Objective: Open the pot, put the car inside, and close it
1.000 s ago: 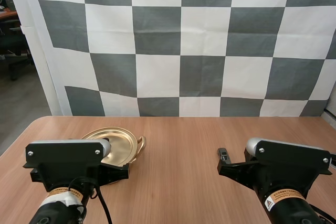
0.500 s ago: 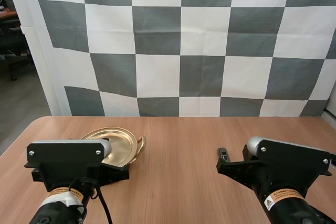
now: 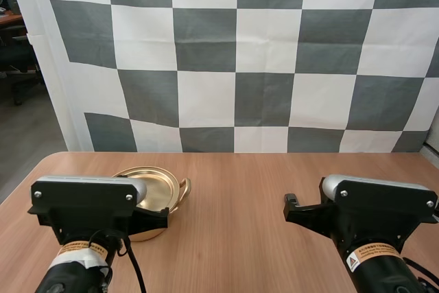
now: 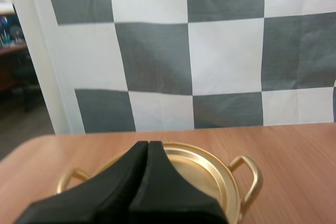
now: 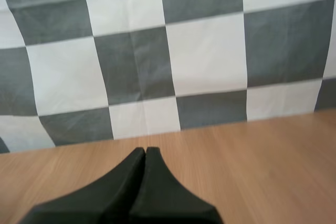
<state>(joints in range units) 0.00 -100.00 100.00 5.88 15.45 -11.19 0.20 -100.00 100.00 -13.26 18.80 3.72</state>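
Brown wooden table carries the whole scene, and in the high view a golden metal pot with two loop handles stands on it, partly hidden behind the left arm. This arm sits directly in front of the pot, which I judge is because it is the one meant to take off the lid. The right arm is well apart from the pot, on its right side. At this arm's front edge a small dark object peeps out. It may be the car, but I cannot tell for sure. In the left wrist view the left gripper has both black fingers pressed together into one wedge, holding nothing. Its tip shows at the far rim of the pot. The flat golden lid lies on the pot, so the opening is not yet done, and the fingers must part before they can take it. In the right wrist view the right gripper also has its fingers together and carries nothing. It points over plain wood, away from the pot, probably waiting for its turn with the car.
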